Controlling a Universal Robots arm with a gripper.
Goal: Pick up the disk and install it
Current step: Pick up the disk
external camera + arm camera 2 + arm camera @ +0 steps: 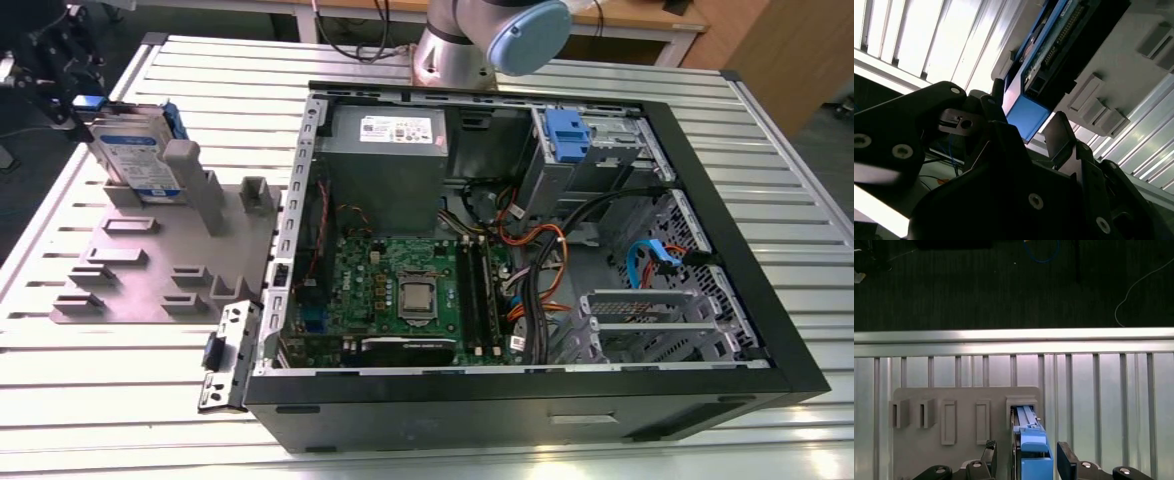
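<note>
Exterior view: the disk (138,150) stands on edge in a slot of the grey holder block (147,265). It is at that view's left on the slatted metal counter (120,400), well apart from the open computer case (767,330). White-and-blue label showing, blue rail along the upper edge.

The gripper (1029,460) sits over the disk's top end. First wrist view: jaws wide, one on each side of the blue rail, a gap on both sides. Nothing held. Second wrist view agrees: blue end between the jaws, not clamped.

Step in hand, as I read it: the pick-up, grasp not yet made, and the disk is not yet in the case. A blue latch piece (566,133) sits in the case's drive cage.

Your closing move calls for jaws centred and square on the rail. The lift should run straight along the slot so the disk doesn't bind.
</note>
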